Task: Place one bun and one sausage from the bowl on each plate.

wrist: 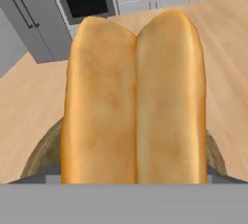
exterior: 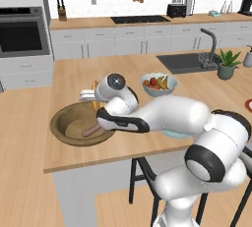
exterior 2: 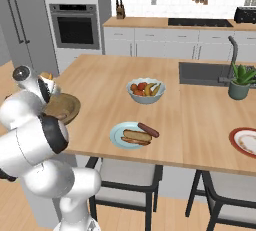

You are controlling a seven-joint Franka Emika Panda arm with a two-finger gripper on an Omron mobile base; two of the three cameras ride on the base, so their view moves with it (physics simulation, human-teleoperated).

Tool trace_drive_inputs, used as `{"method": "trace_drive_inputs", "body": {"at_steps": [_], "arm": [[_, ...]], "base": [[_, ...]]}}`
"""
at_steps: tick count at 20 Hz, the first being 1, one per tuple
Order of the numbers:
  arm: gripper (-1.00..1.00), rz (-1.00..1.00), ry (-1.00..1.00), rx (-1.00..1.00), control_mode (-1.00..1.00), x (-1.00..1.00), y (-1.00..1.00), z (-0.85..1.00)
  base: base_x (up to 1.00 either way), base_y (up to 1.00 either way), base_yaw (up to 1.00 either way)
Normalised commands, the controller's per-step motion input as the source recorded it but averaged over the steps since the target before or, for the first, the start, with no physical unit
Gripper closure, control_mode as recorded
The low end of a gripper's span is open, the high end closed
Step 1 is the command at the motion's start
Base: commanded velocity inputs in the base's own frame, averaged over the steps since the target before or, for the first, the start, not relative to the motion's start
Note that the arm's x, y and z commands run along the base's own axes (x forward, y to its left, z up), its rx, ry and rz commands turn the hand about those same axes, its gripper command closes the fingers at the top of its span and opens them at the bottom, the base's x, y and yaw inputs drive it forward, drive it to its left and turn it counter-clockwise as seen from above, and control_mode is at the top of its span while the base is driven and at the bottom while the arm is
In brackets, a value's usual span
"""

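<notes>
A yellow-orange bun [wrist: 135, 102] stands on end between the fingers of my gripper [exterior: 92, 97], lifted just above the back rim of the wooden bowl [exterior: 60, 123]. The bun hides the fingertips in the hand view. A pinkish sausage [exterior: 91, 131] lies in the bowl. To the right, the light blue plate [exterior 2: 116, 136] carries a reddish-brown bun [exterior 2: 136, 137] and a dark sausage [exterior 2: 148, 129]. The white plate with a red rim [exterior 2: 245, 142] sits bare at the counter's right end. From the right base view, the bun [exterior 2: 47, 76] shows beside my arm above the bowl [exterior 2: 67, 107].
A pale blue fruit bowl [exterior 2: 145, 90] stands mid-counter behind the blue plate. A sink [exterior: 189, 63] with a tap and a potted plant [exterior: 227, 64] lie to the far right. Stools stand under the counter's near edge.
</notes>
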Motion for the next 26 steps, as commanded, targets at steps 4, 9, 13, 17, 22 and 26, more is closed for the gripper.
{"method": "trace_drive_inputs", "body": {"at_steps": [4,9,13,17,22,26], "arm": [[1.00,0.00,0.00,0.00,-1.00,-0.24,-0.55,1.00],[1.00,-0.01,0.36,0.01,-1.00,-0.38,-0.78,1.00],[1.00,0.00,0.40,0.04,-1.00,-0.76,-0.88,0.31],[1.00,-0.04,0.15,0.00,-1.00,-0.91,-0.47,-0.38],[1.00,-0.03,0.12,-0.12,-1.00,-0.66,-0.36,-0.12],[1.00,0.00,0.04,-0.23,-1.00,-0.36,-0.24,-0.56]], "base": [[0.00,0.00,0.00],[0.00,0.00,0.00],[0.00,0.00,0.00],[0.00,0.00,0.00],[0.00,0.00,0.00],[0.00,0.00,0.00]]}}
